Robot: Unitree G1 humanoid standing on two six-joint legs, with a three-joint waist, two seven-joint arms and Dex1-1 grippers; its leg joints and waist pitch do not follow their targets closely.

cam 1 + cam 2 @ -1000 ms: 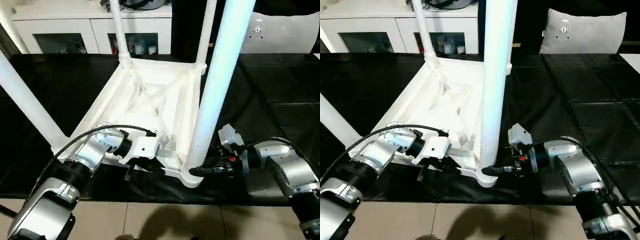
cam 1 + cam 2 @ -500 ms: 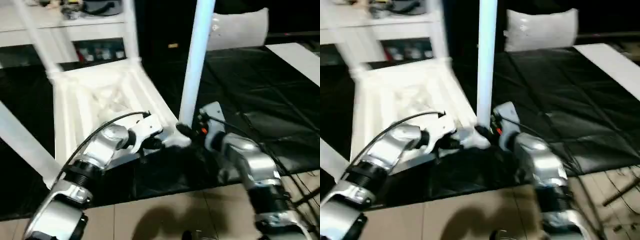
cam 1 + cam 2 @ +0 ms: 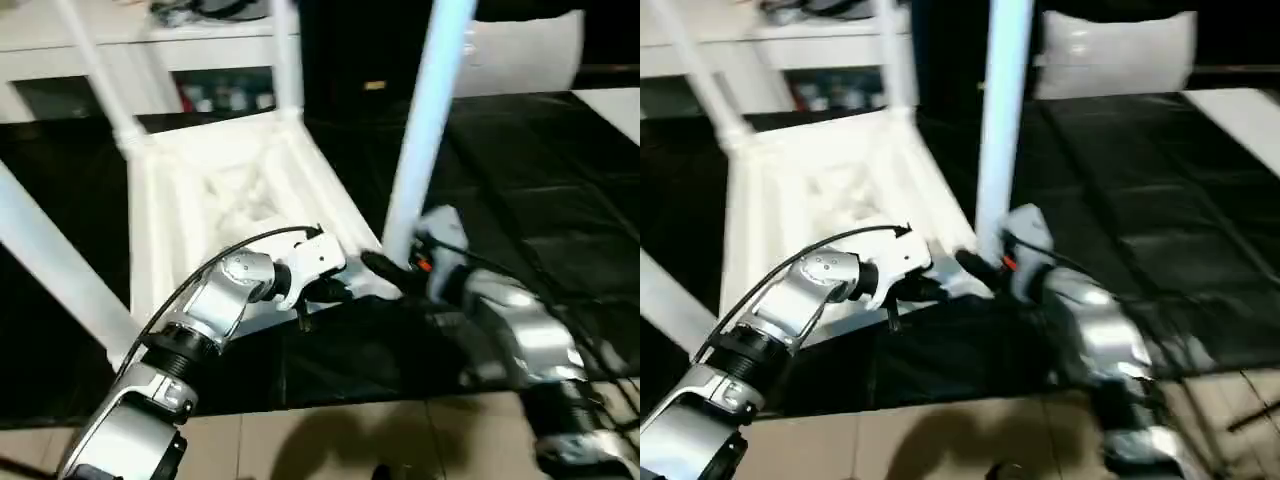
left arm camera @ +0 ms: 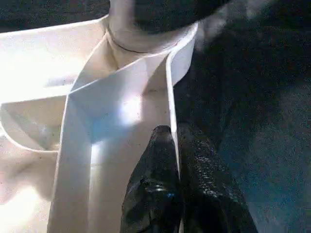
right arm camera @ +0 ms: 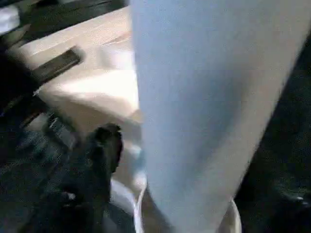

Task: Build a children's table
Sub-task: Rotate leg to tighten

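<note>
The children's table (image 3: 220, 190) lies upside down on the black mat, its ribbed underside facing up and its white legs standing in the corner sockets. My left gripper (image 3: 318, 292) is at the near rim, and the left wrist view shows its fingers (image 4: 158, 189) shut on the thin rim wall (image 4: 171, 97). My right gripper (image 3: 392, 268) is at the foot of the near-right leg (image 3: 420, 130). That leg (image 5: 204, 111) stands between its fingers, and one black finger (image 5: 106, 145) sits a little apart from it.
A black mat (image 3: 520, 180) covers the work surface, and tiled floor (image 3: 330, 450) runs along its near edge. A white cabinet (image 3: 200, 60) and a white cushion (image 3: 520, 60) stand behind. The near-left leg (image 3: 50, 260) slants up beside my left arm.
The whole picture has swung sideways, so the camera moved. Both grippers stay at the table's near-right corner. The right gripper's finger now stands off the leg.
</note>
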